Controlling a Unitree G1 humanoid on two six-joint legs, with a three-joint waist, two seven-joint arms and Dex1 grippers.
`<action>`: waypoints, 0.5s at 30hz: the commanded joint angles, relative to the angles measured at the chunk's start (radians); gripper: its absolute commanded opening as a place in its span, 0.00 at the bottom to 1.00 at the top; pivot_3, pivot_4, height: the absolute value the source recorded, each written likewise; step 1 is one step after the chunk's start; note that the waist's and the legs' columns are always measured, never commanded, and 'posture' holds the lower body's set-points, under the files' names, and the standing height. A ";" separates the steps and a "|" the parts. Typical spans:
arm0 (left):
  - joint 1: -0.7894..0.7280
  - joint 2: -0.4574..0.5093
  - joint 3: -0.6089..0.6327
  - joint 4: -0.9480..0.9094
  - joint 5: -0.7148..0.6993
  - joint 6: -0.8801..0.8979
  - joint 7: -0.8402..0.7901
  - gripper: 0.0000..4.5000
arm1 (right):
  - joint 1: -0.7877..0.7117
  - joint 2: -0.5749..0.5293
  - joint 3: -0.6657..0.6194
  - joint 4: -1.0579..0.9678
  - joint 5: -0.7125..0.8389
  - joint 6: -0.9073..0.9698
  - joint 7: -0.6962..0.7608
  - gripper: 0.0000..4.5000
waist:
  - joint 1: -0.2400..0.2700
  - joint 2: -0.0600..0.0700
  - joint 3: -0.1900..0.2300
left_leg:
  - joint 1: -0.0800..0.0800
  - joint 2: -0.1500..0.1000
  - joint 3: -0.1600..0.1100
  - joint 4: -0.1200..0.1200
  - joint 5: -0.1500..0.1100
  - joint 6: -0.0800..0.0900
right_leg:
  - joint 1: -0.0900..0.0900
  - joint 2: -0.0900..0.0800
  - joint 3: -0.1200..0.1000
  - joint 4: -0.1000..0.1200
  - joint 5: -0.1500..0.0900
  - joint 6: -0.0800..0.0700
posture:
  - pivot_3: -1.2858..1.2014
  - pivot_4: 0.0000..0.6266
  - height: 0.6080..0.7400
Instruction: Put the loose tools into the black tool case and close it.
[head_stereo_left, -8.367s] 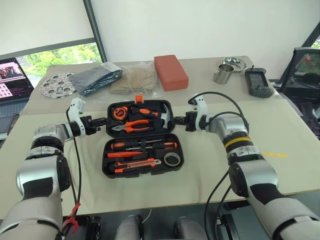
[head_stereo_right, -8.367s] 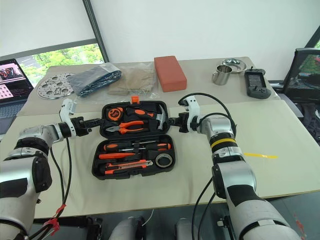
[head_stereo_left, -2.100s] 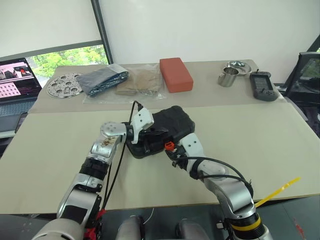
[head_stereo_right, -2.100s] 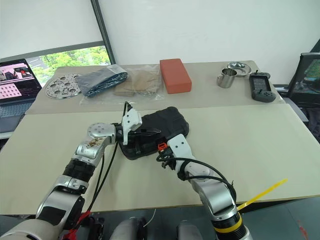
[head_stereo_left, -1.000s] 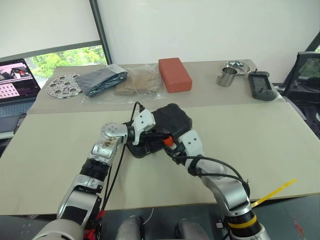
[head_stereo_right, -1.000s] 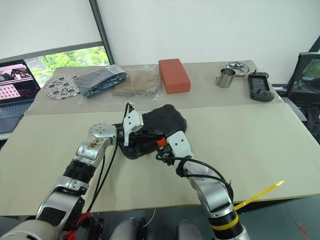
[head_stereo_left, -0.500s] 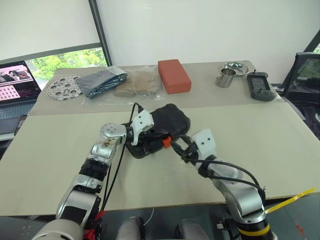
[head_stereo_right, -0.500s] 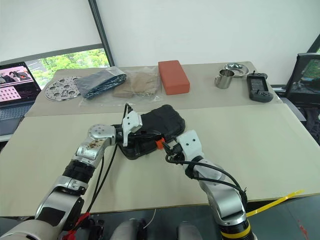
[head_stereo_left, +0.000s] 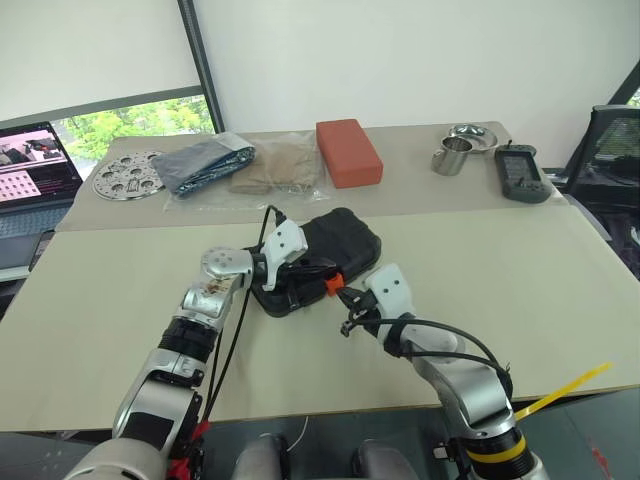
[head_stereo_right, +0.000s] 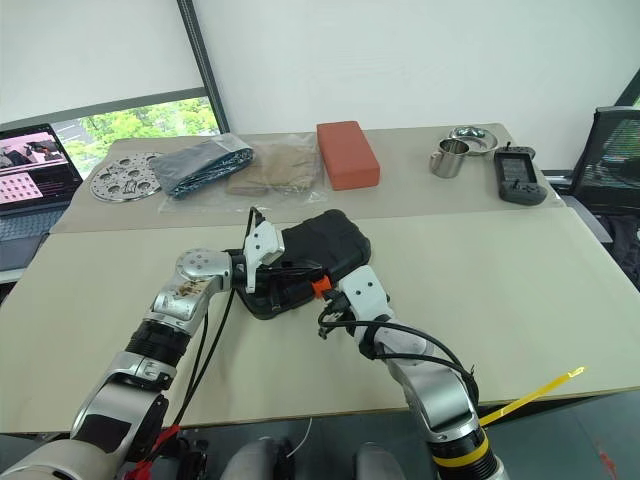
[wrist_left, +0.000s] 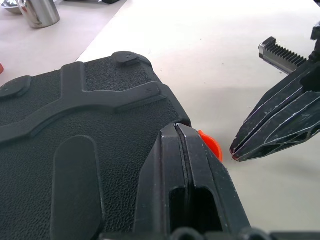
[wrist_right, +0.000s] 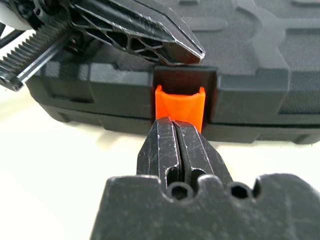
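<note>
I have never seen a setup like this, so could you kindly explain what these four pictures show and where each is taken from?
This is a humanoid robot with two arms, each ending in a two-fingered black pincer. The two wide pictures come from a stereo camera on its head, looking down over the arms at a beige table. The two close-ups come from cameras on the wrists, looking along each pincer's fingers.

In the middle lies the black tool case, lid down. The left pincer, shut, rests on top of the lid by the front edge. The right pincer, also shut, has its tips against the orange latch at the front of the case; it grips nothing.

Farther back sit a brick-red block, plastic bags, a perforated metal disc, a steel cup and a laptop.
</note>
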 joint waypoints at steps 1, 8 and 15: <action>0.043 0.010 -0.025 0.051 0.028 0.022 0.007 0.00 | -0.027 0.014 0.005 0.015 -0.014 -0.037 -0.007 0.03 | -0.001 0.000 0.000 | 0.000 0.000 0.000 0.000 0.000 0.000 | 0.000 0.000 0.000 0.000 0.000 0.000 | 0.52 0.24 1.00; 0.042 0.010 -0.025 0.049 0.026 0.026 0.005 0.00 | -0.076 0.044 0.005 0.098 -0.040 -0.090 -0.013 0.03 | -0.004 0.000 0.000 | 0.000 0.000 0.000 0.000 0.000 0.000 | 0.000 0.000 0.000 0.000 0.000 0.000 | 0.52 0.24 1.00; 0.054 0.014 -0.027 0.036 0.025 0.031 0.001 0.00 | -0.106 0.064 0.004 0.125 -0.046 -0.118 -0.011 0.03 | -0.013 0.000 0.000 | 0.001 0.001 0.000 0.000 0.000 0.000 | 0.000 0.002 0.001 0.000 0.000 0.000 | 0.52 0.24 1.00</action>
